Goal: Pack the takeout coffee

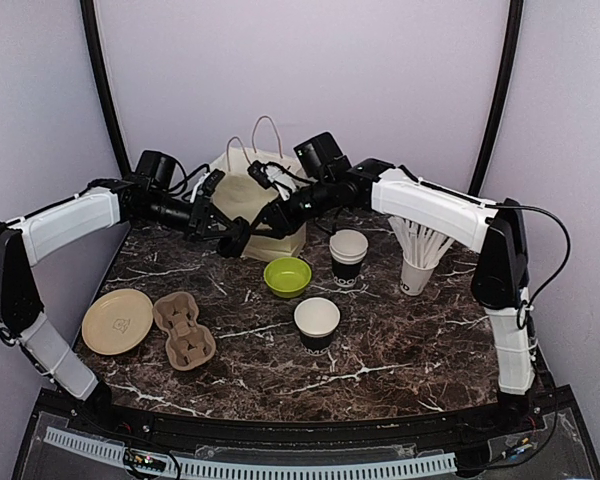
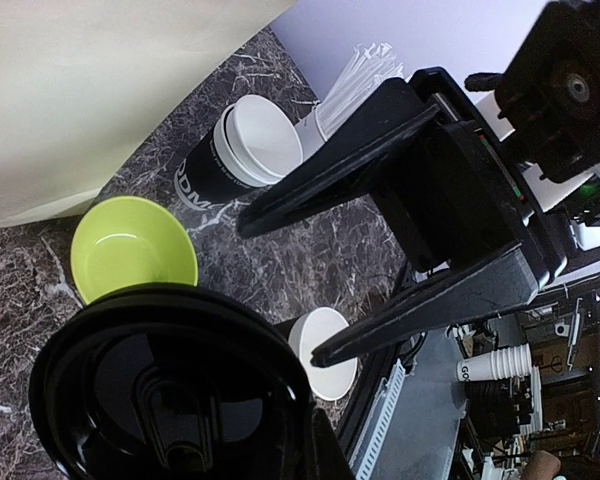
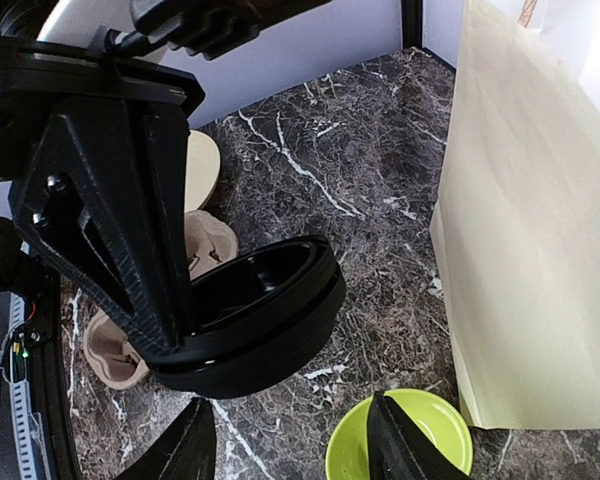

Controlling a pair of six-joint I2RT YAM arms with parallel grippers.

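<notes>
- While pressed shut on the edge of a black plastic lid (image 3: 265, 305), the left gripper (image 3: 165, 325) is seen holding it tilted above the marble table (image 1: 400, 345), in front of the paper bag.
- Whether a single lid or a nested stack is pinched cannot be told.
- The right gripper (image 3: 295, 440) is shown just beside the lid with its fingers spread; nothing is held between them.
- Both grippers are pictured meeting at the front left corner of the cream paper bag (image 1: 270, 205), which stands upright at the back of the table.
- A lime-green bowl (image 1: 287, 276) is seen on the table just in front of the bag, below the two grippers.
- One black coffee cup (image 1: 348, 258) stands upright and without a lid just to the right of the bowl; in the left wrist view it appears to be two cups nested.
- A second black coffee cup (image 1: 317, 323), also open and upright, is placed nearer the arm bases, in front of the bowl.
- A white cup of straws (image 1: 418, 262) is seen at the right, apart from the coffee cups.
- A pulp cup carrier (image 1: 184, 330) and a tan plate (image 1: 117, 320) lie side by side at the left, well apart from the cups.
</notes>
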